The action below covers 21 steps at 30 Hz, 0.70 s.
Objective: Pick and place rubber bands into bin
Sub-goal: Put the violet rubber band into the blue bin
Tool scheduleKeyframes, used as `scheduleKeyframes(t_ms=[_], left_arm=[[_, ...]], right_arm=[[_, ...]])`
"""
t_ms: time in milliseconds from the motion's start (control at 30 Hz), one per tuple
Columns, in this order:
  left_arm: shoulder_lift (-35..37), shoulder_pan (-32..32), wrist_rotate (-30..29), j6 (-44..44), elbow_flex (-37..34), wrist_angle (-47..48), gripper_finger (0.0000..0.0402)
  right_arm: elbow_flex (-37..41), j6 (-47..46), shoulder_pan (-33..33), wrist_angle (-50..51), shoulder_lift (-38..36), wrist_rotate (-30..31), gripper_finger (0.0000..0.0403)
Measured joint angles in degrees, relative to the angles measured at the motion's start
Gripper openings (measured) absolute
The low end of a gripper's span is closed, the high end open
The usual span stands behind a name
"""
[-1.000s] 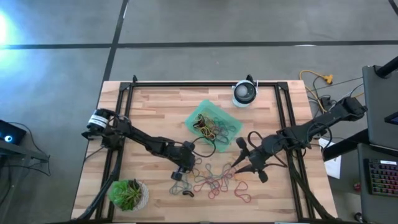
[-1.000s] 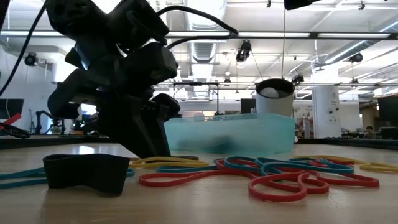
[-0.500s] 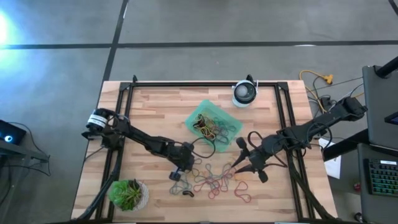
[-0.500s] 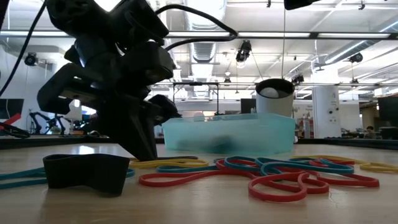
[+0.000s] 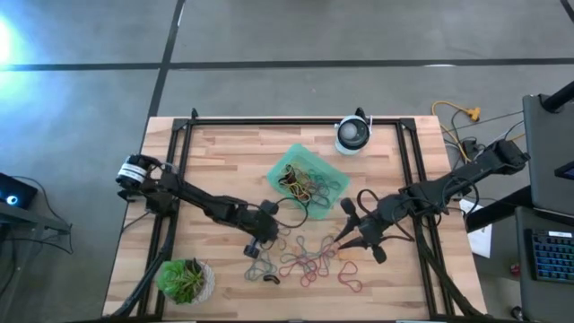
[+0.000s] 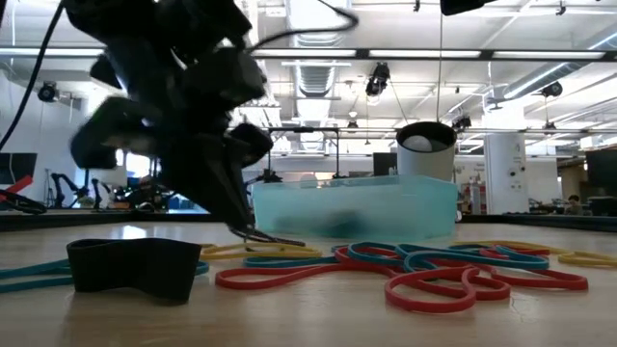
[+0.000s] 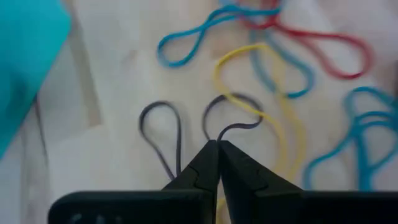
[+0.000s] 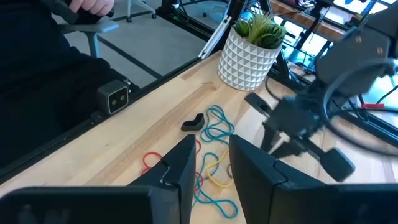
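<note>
Already the left claw [image 7: 217, 144] was pinched together on a dark rubber band [image 7: 231, 118], whose loops stretched away from its tips along the desk [image 5: 224, 157]; the bin [image 5: 308, 179] lay just beyond, nearer this arm.

Two dark, near-black jointed arms. Left arm [image 5: 202, 205]: white-and-black cylindrical motor cap at base, black cable looping near wrist. Right arm [image 5: 439, 190]: slim black links, looping black cable near wrist. Each ends in two matte black tapered fingers [image 8: 180, 165] on black crossbar.
</note>
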<state>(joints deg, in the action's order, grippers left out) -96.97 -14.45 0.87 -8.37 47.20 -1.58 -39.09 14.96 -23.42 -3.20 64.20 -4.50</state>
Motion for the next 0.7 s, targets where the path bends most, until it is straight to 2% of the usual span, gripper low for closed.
scheduleKeyframes(t_ms=[133, 533, 700], left_arm=[[0.87, -1.10, -0.83, -1.37, 0.00, -0.27, 0.0000], [4.87, -4.96, -13.61, -4.25, 0.12, -0.85, 0.0000], [6.06, -6.20, -15.98, -5.32, 0.13, -0.97, 0.0000]], right_arm=[[0.00, 0.00, 0.02, 0.00, 0.00, -0.02, 0.0092], [0.00, 0.01, 0.02, 0.06, 0.00, -0.01, 0.0082], [0.00, 0.02, 0.02, 0.04, 0.00, -0.02, 0.0084]])
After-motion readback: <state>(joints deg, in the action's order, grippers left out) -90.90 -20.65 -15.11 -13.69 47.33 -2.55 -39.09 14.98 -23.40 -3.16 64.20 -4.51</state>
